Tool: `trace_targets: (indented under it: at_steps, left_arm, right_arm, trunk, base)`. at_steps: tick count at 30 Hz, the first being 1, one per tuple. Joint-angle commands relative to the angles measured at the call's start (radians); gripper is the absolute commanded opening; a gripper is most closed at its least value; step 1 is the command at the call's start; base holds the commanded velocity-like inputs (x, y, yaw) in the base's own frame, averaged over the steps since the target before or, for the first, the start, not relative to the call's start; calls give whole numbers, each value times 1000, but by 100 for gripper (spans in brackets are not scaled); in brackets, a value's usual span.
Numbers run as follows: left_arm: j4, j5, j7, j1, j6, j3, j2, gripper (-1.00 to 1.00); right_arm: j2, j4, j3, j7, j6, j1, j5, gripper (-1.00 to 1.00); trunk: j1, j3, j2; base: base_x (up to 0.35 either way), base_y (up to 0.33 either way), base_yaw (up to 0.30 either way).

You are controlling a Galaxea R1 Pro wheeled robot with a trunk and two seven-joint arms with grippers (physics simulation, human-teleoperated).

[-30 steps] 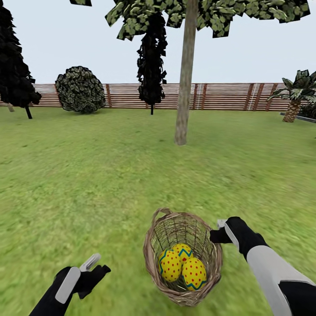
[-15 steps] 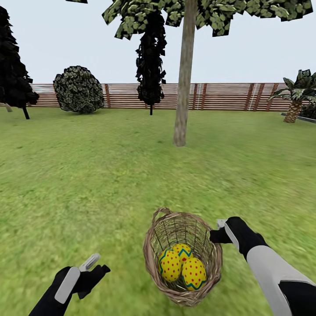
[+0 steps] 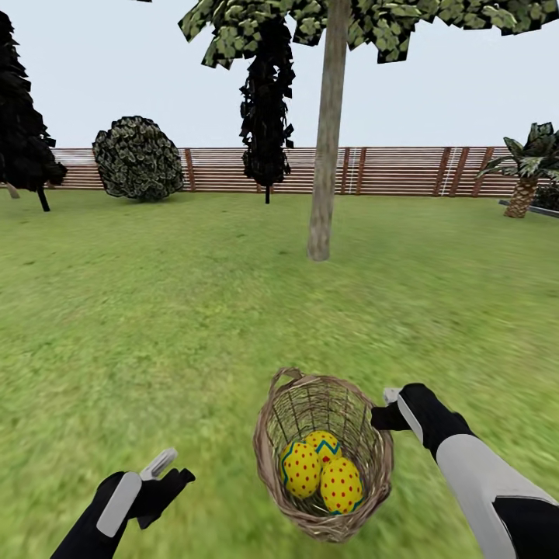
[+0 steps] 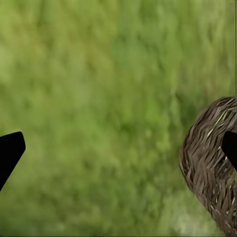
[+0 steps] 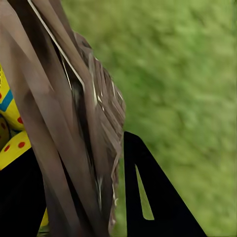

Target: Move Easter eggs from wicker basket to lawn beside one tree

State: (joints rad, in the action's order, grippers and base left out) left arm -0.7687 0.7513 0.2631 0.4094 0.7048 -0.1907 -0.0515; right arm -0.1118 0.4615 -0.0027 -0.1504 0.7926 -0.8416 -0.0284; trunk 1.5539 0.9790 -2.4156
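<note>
Right hand [image 3: 386, 409] is clamped on the rim of the wicker basket [image 3: 324, 454] in my head view, all three Easter eggs [image 3: 322, 472] inside, while the left hand [image 3: 167, 468] hangs apart and empty over the lawn [image 3: 155, 326]; since a second ago the tree [image 3: 324, 155] has barely shifted, so I'm creeping toward it. My left wrist view shows fingers [image 4: 10, 150] spread wide over grass beside the basket wall. My right wrist view has weave pinched between the fingers [image 5: 148, 197], an egg just behind.
</note>
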Motion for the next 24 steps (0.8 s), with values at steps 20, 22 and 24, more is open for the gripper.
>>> trace_targets:
  at_steps: [20, 22, 24]
  left_arm:
    - [-4, 11, 8, 11, -17, -4, 1, 100]
    - [-4, 10, 7, 33, -24, -4, -2, 100]
    - [-4, 10, 7, 41, -26, -2, -2, 100]
  right_arm:
    - [0, 2, -2, -4, 5, -1, 5, -100]
    - [0, 2, -2, -4, 5, -1, 5, -100]
    - [0, 2, -1, -6, 5, -1, 5, -100]
  trunk:
    - [0, 1, 0]
    - [0, 1, 0]
    - [0, 1, 0]
  base:
    - [261, 0, 0]
    - [329, 0, 0]
    - [329, 0, 0]
